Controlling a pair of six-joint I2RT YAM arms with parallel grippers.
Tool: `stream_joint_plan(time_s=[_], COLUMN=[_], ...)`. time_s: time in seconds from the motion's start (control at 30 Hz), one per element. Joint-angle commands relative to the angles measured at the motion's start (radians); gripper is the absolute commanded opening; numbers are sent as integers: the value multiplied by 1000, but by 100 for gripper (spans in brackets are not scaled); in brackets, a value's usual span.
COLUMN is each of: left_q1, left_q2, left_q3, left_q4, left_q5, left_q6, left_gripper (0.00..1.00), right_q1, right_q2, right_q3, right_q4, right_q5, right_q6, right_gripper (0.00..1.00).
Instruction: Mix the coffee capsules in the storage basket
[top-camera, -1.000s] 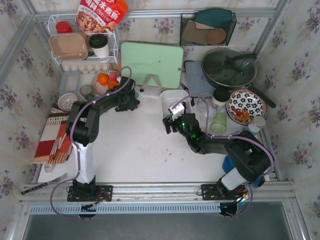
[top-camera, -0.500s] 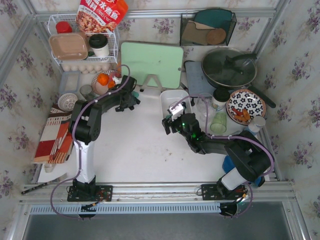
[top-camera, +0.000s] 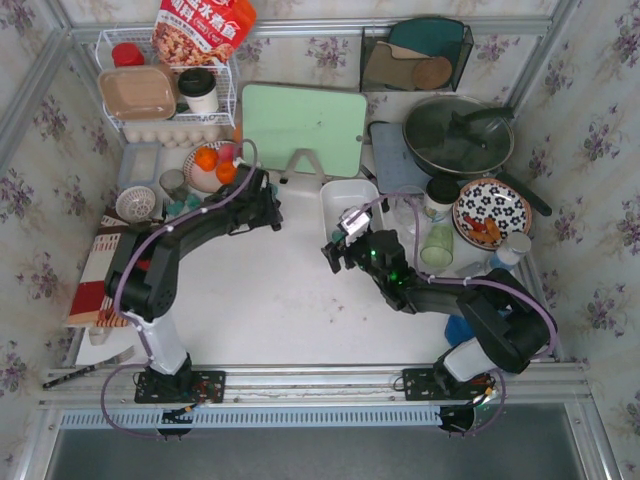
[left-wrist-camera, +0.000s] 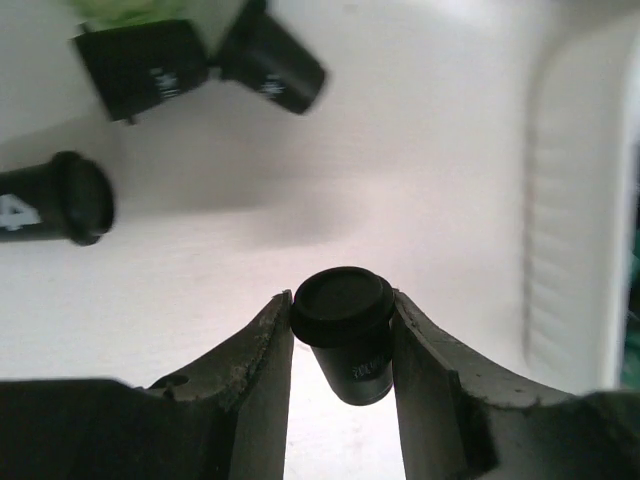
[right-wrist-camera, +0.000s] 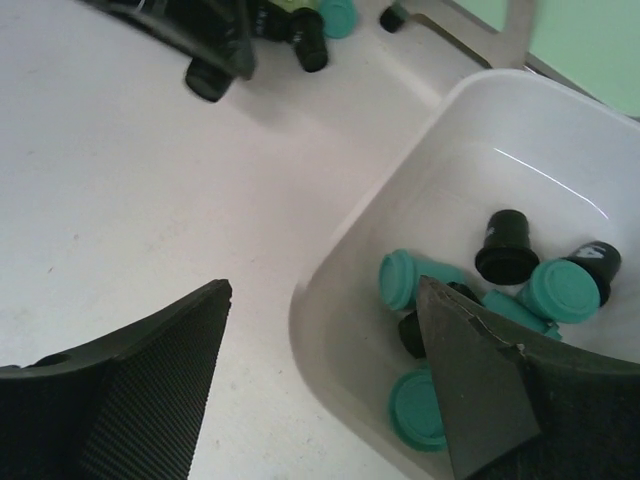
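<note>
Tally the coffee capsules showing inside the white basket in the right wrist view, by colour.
Teal capsules: 4
Black capsules: 3
Total: 7 showing in the storage basket; the right end effector may hide more.

upper middle: flat pale green cutting board (top-camera: 303, 128)
upper right: round dark metal pan (top-camera: 458, 135)
right side: round flowered plate (top-camera: 502, 193)
upper left: white wire rack (top-camera: 232, 92)
</note>
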Motion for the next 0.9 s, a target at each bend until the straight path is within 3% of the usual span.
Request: stream_joint_plan(time_s=[0.0,0.2,0.33,0.6,0.87], left_q1=[0,-1,-20,-136,-179], left_q2=[-86,-203,-260,-352,-353], left_q3=[-73,-231,-295,-318,-300], left_q4=[206,406,502,475,448], left_q5=[363,701,847,909,911], left_q6=[158,278,277,352,367], left_gripper=[34,34,33,32,32], right_q1=[1,3,5,19,40], right_q2=[-29,-65,-58,-31,-48], right_q3=[-76,-256,-284,-301,-332], right_q4=[180,591,676,780,827], right_q5=[-193,-404,-412,-394,-346], right_q6=[-75,-168,-196,-228,-284], right_gripper=[84,91,92,94,93])
